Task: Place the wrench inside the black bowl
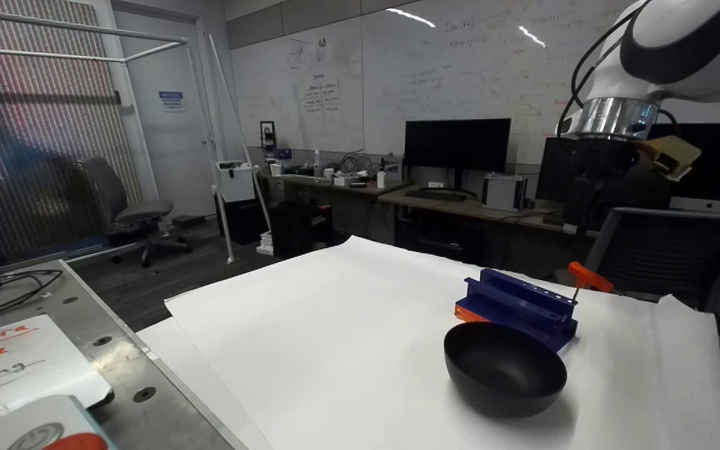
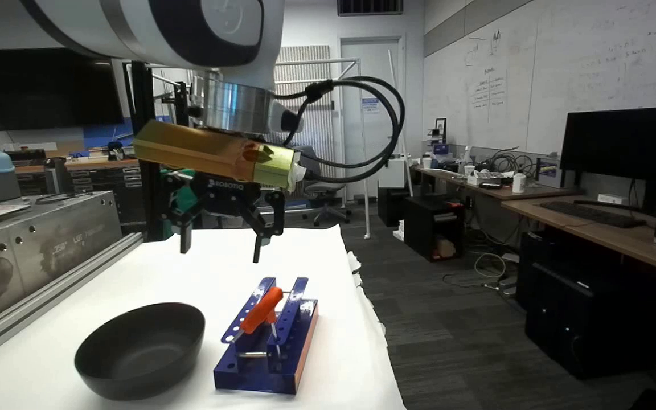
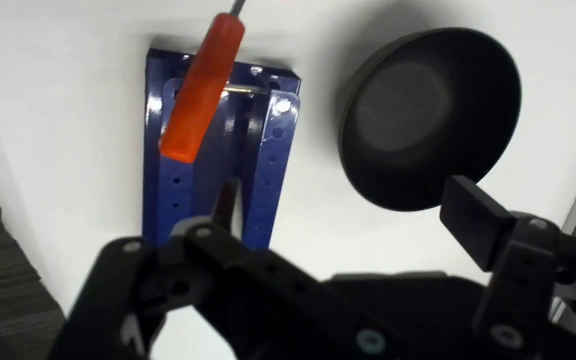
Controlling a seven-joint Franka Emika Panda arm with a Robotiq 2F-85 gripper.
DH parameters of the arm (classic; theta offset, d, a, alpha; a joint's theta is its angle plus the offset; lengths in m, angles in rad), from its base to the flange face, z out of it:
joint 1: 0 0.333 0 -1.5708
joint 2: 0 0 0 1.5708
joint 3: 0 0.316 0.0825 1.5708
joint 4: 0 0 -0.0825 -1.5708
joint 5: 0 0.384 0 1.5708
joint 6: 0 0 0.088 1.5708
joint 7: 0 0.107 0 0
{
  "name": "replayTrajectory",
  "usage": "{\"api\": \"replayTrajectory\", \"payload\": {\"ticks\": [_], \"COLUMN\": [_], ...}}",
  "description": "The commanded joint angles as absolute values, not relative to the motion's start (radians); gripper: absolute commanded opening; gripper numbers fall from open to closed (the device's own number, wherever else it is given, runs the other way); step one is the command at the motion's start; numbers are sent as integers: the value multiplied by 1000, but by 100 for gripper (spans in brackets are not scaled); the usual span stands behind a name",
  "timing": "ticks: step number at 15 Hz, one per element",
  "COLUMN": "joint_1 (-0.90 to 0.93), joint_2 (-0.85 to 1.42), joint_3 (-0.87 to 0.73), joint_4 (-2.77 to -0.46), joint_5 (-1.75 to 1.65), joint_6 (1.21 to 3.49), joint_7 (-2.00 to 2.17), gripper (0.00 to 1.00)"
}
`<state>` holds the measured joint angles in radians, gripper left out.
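Observation:
The wrench has an orange-red handle and a thin dark metal shaft. It stands tilted in the blue rack, handle up, in both exterior views (image 1: 588, 277) (image 2: 262, 310). In the wrist view the wrench (image 3: 203, 90) lies across the upper left of the rack. The black bowl (image 1: 504, 375) sits upright beside the rack; its visible inside is bare. The bowl also shows in an exterior view (image 2: 140, 353) and in the wrist view (image 3: 408, 110). My gripper (image 2: 221, 246) is open and empty, above the table. In the wrist view its fingers (image 3: 350, 207) are wide apart.
The blue ridged rack (image 1: 516, 306) (image 2: 254, 380) stands close to the bowl on the white-covered table (image 1: 310, 350). A metal bench (image 2: 49, 245) runs along one table side. A chair (image 1: 672, 256) and desks with monitors stand beyond the table.

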<state>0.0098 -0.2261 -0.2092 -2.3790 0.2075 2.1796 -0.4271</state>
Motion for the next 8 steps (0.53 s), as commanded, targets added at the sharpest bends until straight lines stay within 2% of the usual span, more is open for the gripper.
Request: {"api": "replayTrajectory", "payload": {"ticks": [1,8], "joint_1": [-42,-103], "joint_2": [-165,-83], "joint_3": [-175,-169], "joint_4": [-2326,-2269], "joint_5": [154,63], "joint_6": [2254,2200], "joint_7": [-299,-99], "gripper": [100,100]}}
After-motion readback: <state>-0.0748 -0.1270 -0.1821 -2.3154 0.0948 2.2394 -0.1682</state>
